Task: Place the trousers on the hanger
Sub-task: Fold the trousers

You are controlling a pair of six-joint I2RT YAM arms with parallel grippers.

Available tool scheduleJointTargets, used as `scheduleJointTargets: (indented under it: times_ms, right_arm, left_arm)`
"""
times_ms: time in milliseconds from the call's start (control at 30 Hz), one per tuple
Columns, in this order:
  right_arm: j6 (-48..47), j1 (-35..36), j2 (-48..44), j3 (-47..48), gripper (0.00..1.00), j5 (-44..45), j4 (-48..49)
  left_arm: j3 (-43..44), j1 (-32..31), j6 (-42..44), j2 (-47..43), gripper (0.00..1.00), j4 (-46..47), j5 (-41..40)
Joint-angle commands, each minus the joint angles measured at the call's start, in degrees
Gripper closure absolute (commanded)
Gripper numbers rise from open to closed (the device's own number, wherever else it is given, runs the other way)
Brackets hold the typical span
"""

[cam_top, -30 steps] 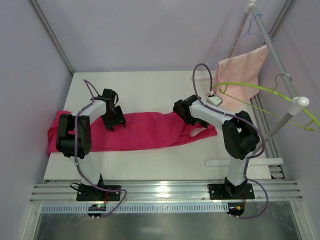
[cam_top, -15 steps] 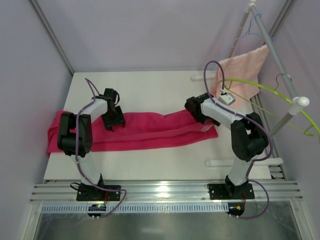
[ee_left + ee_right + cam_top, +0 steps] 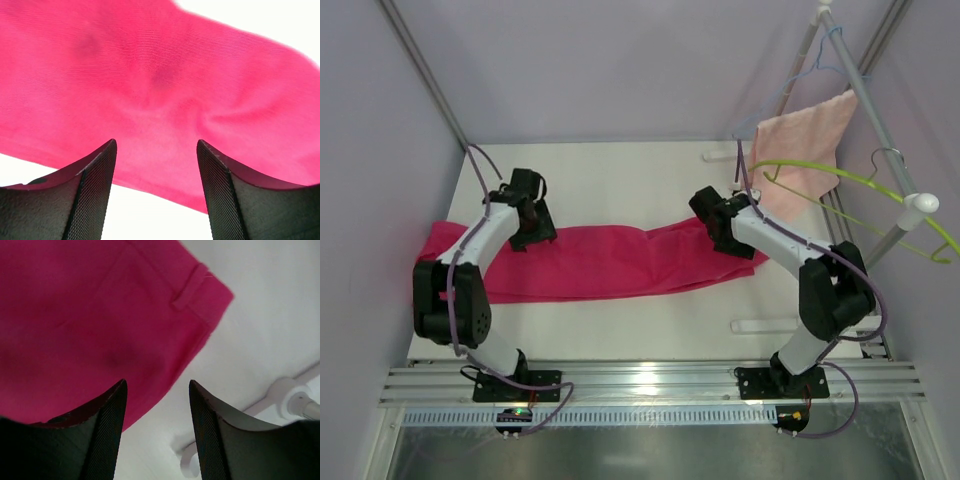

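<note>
The trousers (image 3: 610, 262) are showing plain magenta-pink, with no print, across the white table (image 3: 620, 180) in the middle of the top view. At the upper right, a salmon-pink towel (image 3: 805, 135) is hanging by a lime-green hanger (image 3: 860, 180) against pale lilac walls (image 3: 600, 70). The left gripper (image 3: 156, 142) and right gripper (image 3: 157, 382) are showing black fingers with a fine grid texture.

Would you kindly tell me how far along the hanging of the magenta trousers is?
Done: the bright magenta fabric trousers lie spread lengthwise on the white table. In hand: nothing; the left gripper and right gripper hover open over the cloth. Left: lifting them onto the thin lime-green hanger, which hangs bare.
</note>
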Motion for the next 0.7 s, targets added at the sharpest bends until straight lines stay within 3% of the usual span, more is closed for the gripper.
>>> scheduleJointTargets:
  times_ms: [0, 200, 233, 333, 467, 667]
  right_arm:
    - [-15.5, 1.37, -8.01, -0.62, 0.44, -19.61, 14.9]
    - [-14.28, 7.5, -8.37, 1.31, 0.44, -30.89, 19.81]
    - [-12.1, 8.48, -8.2, 0.52, 0.44, -35.78, 21.74]
    - [-5.78, 14.26, -5.83, -1.24, 0.44, -36.71, 26.67]
    - [-1.01, 19.46, 0.66, 2.25, 0.37, -35.4, 29.85]
    - [-4.33, 20.62, 11.22, 1.85, 0.36, -32.59, 33.01]
  left_arm:
    - [-1.68, -0.11, 1.13, -10.33, 0.34, -0.4, -1.84]
    - [-7.93, -0.03, -0.45, -17.93, 0.31, 3.82, 9.3]
    - [-8.1, -0.03, -0.71, -17.84, 0.31, 3.82, 10.64]
    - [-8.11, -0.03, -1.59, -18.02, 0.31, 3.99, 16.95]
    - [-7.76, 0.06, -1.68, -21.69, 0.31, 3.65, 16.9]
    - [-5.82, 0.06, 0.95, -25.39, 0.3, -0.49, 11.55]
